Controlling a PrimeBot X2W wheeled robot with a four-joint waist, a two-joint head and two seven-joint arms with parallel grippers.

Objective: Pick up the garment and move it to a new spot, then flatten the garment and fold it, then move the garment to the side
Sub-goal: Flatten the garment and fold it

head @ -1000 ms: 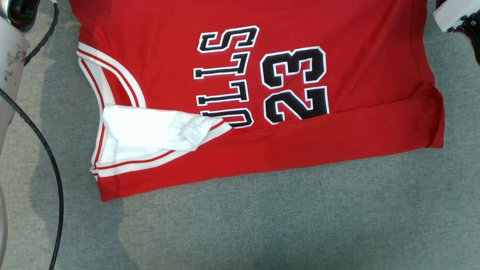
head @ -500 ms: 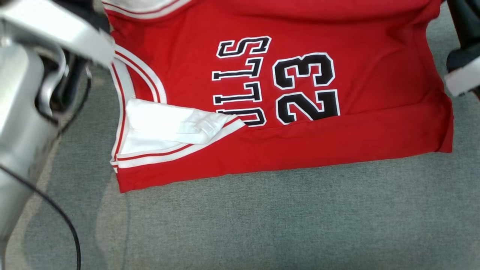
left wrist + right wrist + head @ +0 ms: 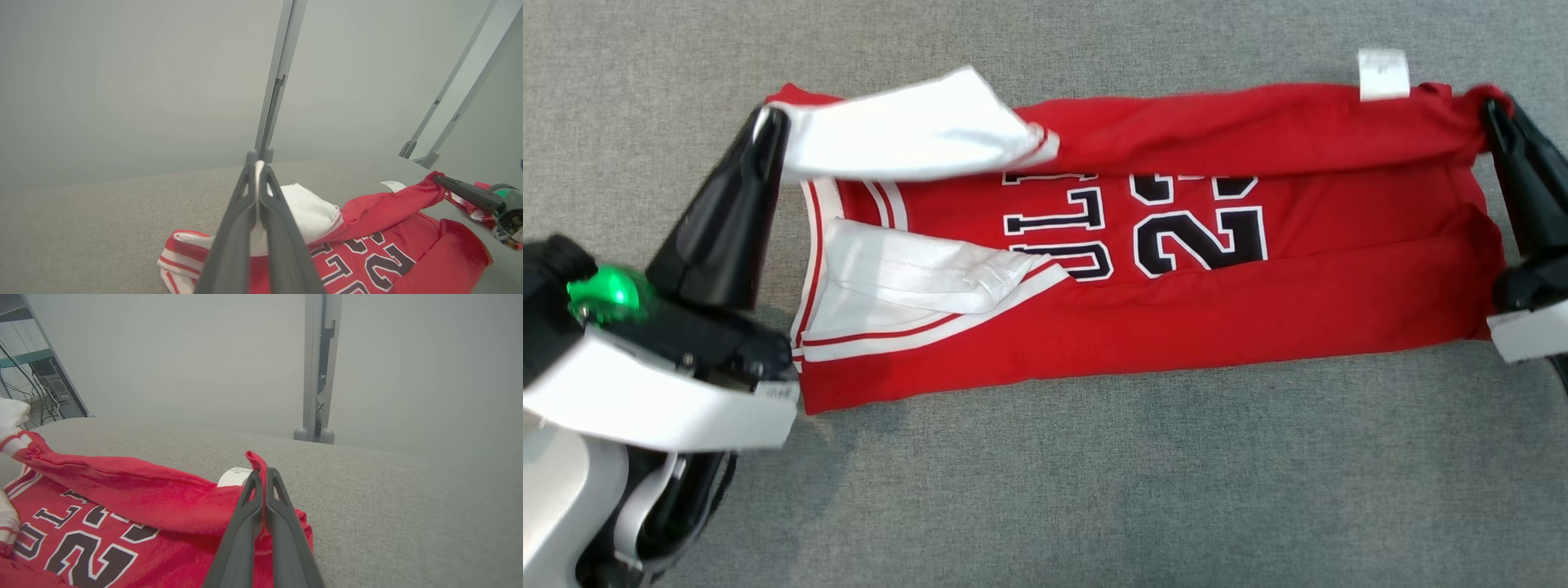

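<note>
The red sleeveless jersey with white trim and black lettering [image 3: 1176, 327] is seen spread across the grey fabric-covered bench [image 3: 1094, 490], its near long edge already turned in. And now the far edge is lifted and drawn back over the chest: a second ago the far letters and numerals were left exposed, and now their tops are covered by the raised band, though the head camera has also been shifted. The white-lined shoulder corner is clamped between the closed fingers of the left gripper [image 3: 772, 122]. The red hem corner is pinched by those of the right gripper [image 3: 1493, 110], near a small white label [image 3: 1383, 73]. The second lengthwise fold is judged under way; laying down and release are yet to be done.
</note>
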